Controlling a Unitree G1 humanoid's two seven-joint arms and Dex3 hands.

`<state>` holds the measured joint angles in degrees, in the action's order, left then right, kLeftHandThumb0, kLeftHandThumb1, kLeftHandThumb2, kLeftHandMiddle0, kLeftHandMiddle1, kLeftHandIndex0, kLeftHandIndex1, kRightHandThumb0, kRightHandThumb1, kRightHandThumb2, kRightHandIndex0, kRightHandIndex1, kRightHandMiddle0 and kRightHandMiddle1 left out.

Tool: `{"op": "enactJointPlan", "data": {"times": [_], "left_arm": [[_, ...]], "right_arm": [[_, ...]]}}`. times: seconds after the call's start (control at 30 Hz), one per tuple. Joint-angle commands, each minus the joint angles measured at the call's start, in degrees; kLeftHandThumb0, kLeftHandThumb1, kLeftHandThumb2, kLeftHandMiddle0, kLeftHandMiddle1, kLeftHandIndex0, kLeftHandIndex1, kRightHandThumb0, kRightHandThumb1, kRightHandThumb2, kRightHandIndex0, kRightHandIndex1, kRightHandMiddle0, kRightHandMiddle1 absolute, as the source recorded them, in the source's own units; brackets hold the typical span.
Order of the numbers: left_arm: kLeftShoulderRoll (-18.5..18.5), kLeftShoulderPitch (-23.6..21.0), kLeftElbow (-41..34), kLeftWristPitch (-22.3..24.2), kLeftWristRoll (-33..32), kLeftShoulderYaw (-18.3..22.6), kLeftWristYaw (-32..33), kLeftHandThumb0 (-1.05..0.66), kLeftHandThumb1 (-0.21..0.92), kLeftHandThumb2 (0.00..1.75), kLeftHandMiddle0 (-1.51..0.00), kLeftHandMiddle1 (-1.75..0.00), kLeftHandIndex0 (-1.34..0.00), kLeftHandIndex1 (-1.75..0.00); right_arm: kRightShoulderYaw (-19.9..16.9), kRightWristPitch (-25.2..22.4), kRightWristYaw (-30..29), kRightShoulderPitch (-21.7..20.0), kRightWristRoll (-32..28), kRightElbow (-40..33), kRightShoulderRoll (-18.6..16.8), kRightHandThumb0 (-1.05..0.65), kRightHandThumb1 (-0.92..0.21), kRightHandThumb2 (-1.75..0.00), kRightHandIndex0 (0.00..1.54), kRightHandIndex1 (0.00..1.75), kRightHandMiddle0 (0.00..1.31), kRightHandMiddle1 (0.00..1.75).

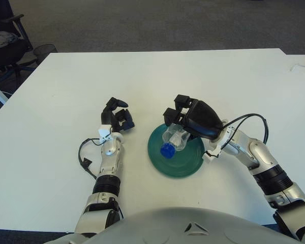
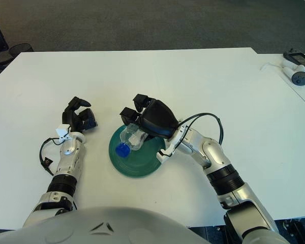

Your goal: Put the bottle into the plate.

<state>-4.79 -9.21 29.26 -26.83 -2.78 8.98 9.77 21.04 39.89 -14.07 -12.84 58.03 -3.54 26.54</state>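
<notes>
A clear plastic bottle (image 1: pixel 175 141) with a blue cap (image 1: pixel 166 150) is tilted over the dark green plate (image 1: pixel 185 162), cap end down near the plate's middle. My right hand (image 1: pixel 179 118) is above the plate's far side with its black fingers closed on the bottle's base end, which the palm partly hides. Whether the cap touches the plate I cannot tell. My left hand (image 1: pixel 117 117) shows just left of the plate, fingers loosely bent and holding nothing.
The white table (image 1: pixel 61 86) runs wide on all sides of the plate. A black office chair (image 1: pixel 5 43) and a waste bin (image 1: pixel 44 51) stand off the far left corner. Small devices (image 2: pixel 297 68) lie at the far right.
</notes>
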Motion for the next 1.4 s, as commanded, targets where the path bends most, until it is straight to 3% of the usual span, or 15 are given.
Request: {"op": "enactJointPlan", "data": {"times": [0.0,0.53,0.57,0.67,0.9,1.0,1.03,1.07,1.2,1.27,1.37], "left_arm": [[-0.1,-0.7,-0.5,0.1,0.0,0.1,0.5,-0.56,0.11,1.57,-1.28,-1.75,-0.78,-1.75],[-0.1,-0.6,-0.5,-0.4,0.3,0.0,0.6,-0.56,0.11,1.57,-1.29,-1.75,-0.78,-1.75],[-0.1,-0.6,-0.5,-0.3,0.3,0.0,0.6,-0.56,0.1,1.58,-1.3,-1.75,-0.79,-1.75],[-0.2,-0.4,-0.9,0.1,0.1,-0.1,0.5,-0.56,0.1,1.58,-1.29,-1.75,-0.79,-1.75],[-0.1,-0.6,-0.4,-0.6,0.6,0.0,1.0,-0.57,0.1,1.59,-1.28,-1.75,-0.79,-1.75],[-0.1,-0.6,-0.3,-0.7,1.0,0.0,1.3,-0.57,0.09,1.59,-1.29,-1.75,-0.8,-1.75],[-0.1,-0.6,-0.3,-0.6,1.1,-0.1,1.4,-0.57,0.09,1.6,-1.29,-1.75,-0.8,-1.75],[-0.1,-0.6,-0.4,-0.6,1.1,-0.1,1.4,-0.57,0.08,1.6,-1.29,-1.75,-0.81,-1.75],[-0.2,-0.5,-0.6,-0.4,0.8,0.0,1.1,-0.58,0.08,1.61,-1.3,-1.75,-0.81,-1.75],[-0.3,-0.5,-0.6,-0.4,0.1,0.0,0.4,-0.57,0.08,1.6,-1.29,-1.75,-0.8,-1.75],[-0.4,-0.5,-0.5,-0.6,-0.8,0.2,-0.5,-0.57,0.09,1.6,-1.28,-1.75,-0.8,-1.75]], "right_arm": [[0.2,0.4,0.4,-1.2,-0.5,0.1,0.9,-0.14,-0.31,-1.28,1.24,1.75,1.0,1.75],[0.1,0.5,4.1,-1.3,-4.0,0.0,1.4,-0.18,-0.4,-1.17,1.11,1.75,0.87,1.75],[0.1,0.5,4.1,-1.3,-4.2,0.0,1.3,-0.27,-0.42,-1.16,1.06,1.75,0.74,1.75],[0.0,0.9,3.9,-1.7,-4.2,-0.3,1.5,-0.38,-0.46,-1.13,0.95,1.75,0.57,1.75],[-0.3,1.5,3.2,-2.0,-3.2,-0.6,2.2,-0.41,-0.55,-1.02,0.77,1.75,0.44,1.75],[-0.3,1.7,3.6,-2.0,-3.1,-0.7,2.7,-0.4,-0.66,-0.87,0.55,1.73,0.36,1.75],[-0.3,1.7,3.8,-2.1,-3.1,-0.7,2.8,-0.39,-0.72,-0.79,0.45,1.7,0.32,1.75],[-0.2,1.7,4.0,-2.1,-3.1,-0.8,2.9,-0.54,-0.79,-0.72,0.39,1.63,0.25,1.71],[-0.2,1.6,4.5,-2.2,-3.0,-1.0,3.5,-0.75,-0.89,-0.63,0.31,1.5,0.15,1.66],[-0.3,1.6,4.7,-2.3,-2.5,-1.1,4.0,-0.83,-0.91,-0.63,0.24,1.2,0.08,1.52],[-0.3,1.5,4.9,-2.5,-1.5,-1.2,4.8,-0.88,-0.92,-0.64,0.18,0.95,0.03,1.35]]}}
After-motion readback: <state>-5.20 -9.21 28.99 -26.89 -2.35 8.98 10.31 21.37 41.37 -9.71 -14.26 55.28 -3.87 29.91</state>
